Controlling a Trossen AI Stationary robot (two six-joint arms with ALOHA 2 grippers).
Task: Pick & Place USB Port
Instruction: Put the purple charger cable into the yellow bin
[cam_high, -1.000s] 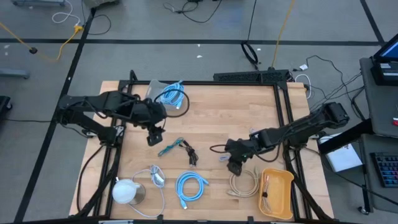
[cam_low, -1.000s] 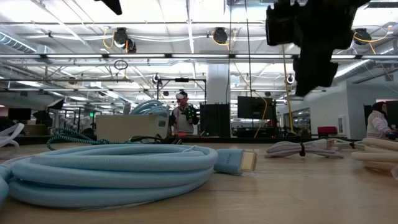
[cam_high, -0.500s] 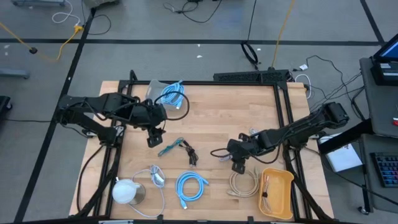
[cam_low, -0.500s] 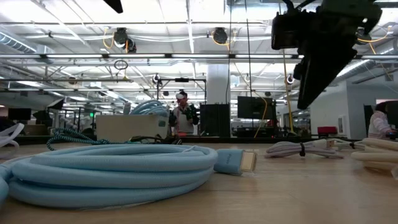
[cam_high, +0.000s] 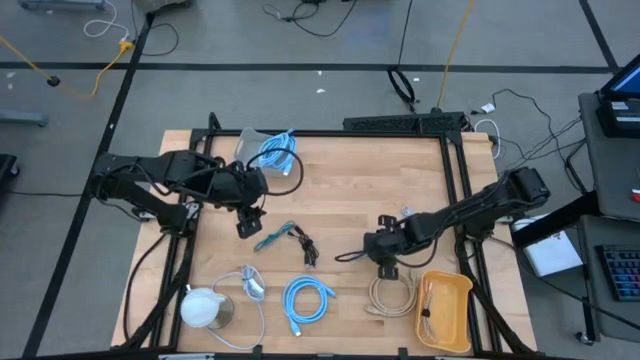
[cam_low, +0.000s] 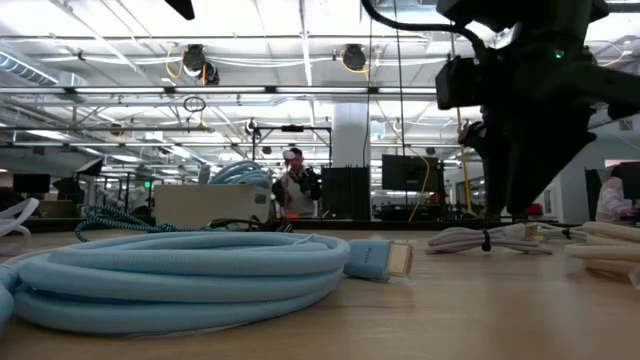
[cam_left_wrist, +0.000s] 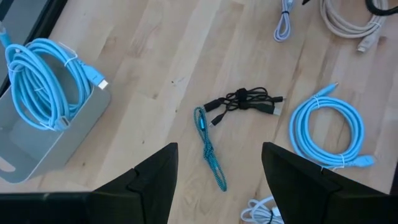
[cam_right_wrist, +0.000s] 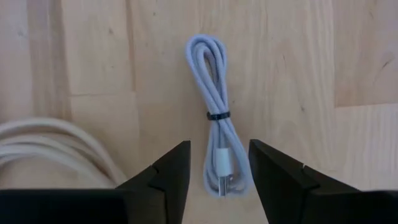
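Observation:
A small white cable (cam_right_wrist: 214, 124), bundled with a black tie, lies flat on the wooden table (cam_high: 350, 190); it also shows in the low view (cam_low: 488, 240). My right gripper (cam_right_wrist: 219, 163) is open and points down, low over the cable, with one finger on each side of the cable's plug end and touching nothing. In the high view my right gripper (cam_high: 385, 262) hides the cable. My left gripper (cam_high: 248, 218) hangs open and empty above a teal braided cable (cam_left_wrist: 208, 149) and a black cable (cam_left_wrist: 245, 102).
A beige cable coil (cam_high: 392, 295) and a yellow tray (cam_high: 447, 310) lie near the right gripper. A light blue coil (cam_high: 305, 300) and a white object (cam_high: 205, 308) lie at the near edge. A grey bin holding a blue cable (cam_high: 277, 155) stands at the far left.
My right gripper has come down toward the table and tipped to point straight down over the small white cable. The left arm has kept still and no cable has moved.

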